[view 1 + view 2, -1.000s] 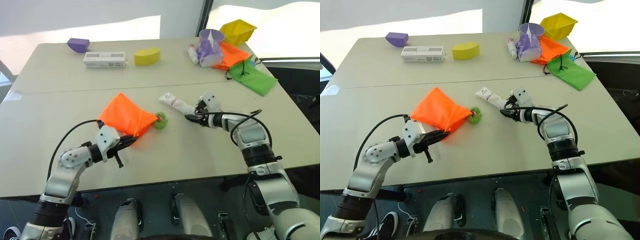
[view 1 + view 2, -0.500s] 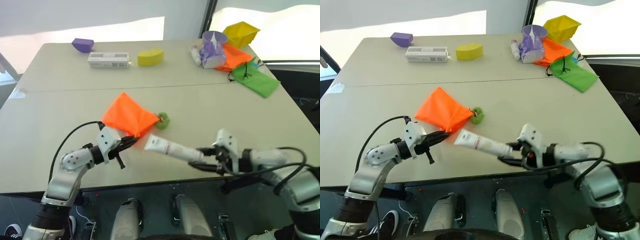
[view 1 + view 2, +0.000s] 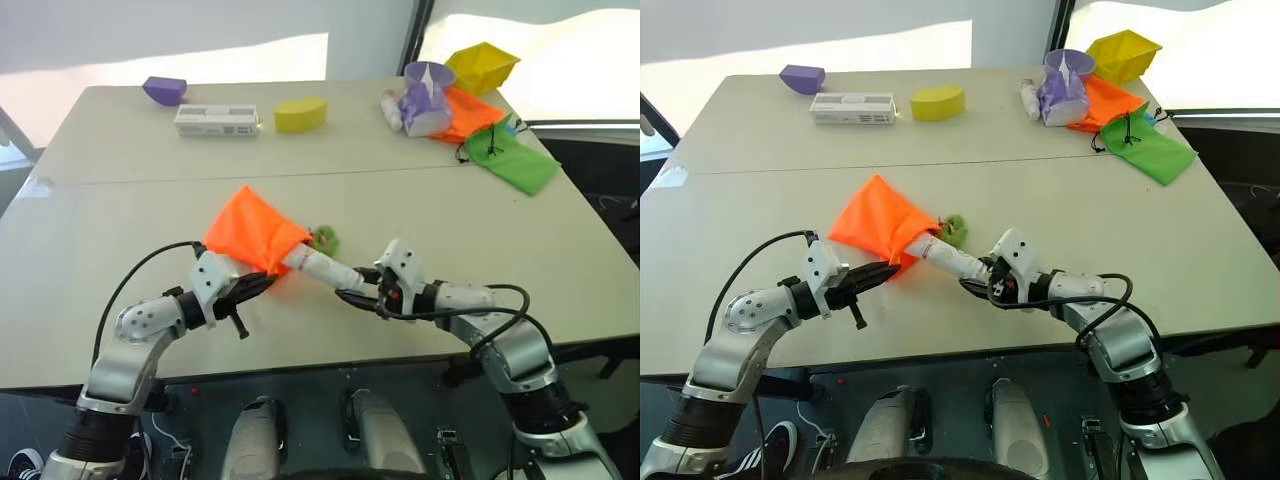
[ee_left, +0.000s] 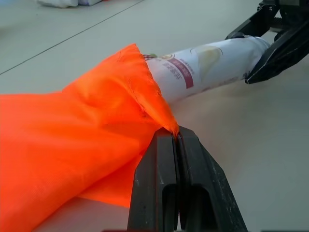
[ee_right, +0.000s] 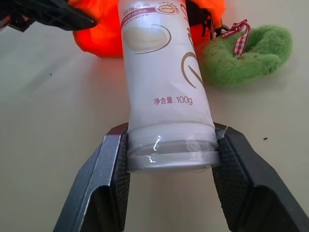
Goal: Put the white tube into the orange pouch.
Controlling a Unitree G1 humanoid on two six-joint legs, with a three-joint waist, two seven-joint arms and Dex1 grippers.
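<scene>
The right gripper point(image 5: 169, 159) clamps the white tube point(image 3: 945, 257) at its cap end, long axis aimed into the orange pouch point(image 3: 878, 222), whose mouth hem the left gripper point(image 4: 176, 145) pinches.

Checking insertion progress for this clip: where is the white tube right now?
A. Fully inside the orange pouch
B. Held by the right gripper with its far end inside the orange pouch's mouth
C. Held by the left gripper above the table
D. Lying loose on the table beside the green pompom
B: the right gripper clamps the white tube at its near end, while its far end has entered the mouth of the orange pouch, whose edge the left gripper pinches.
</scene>
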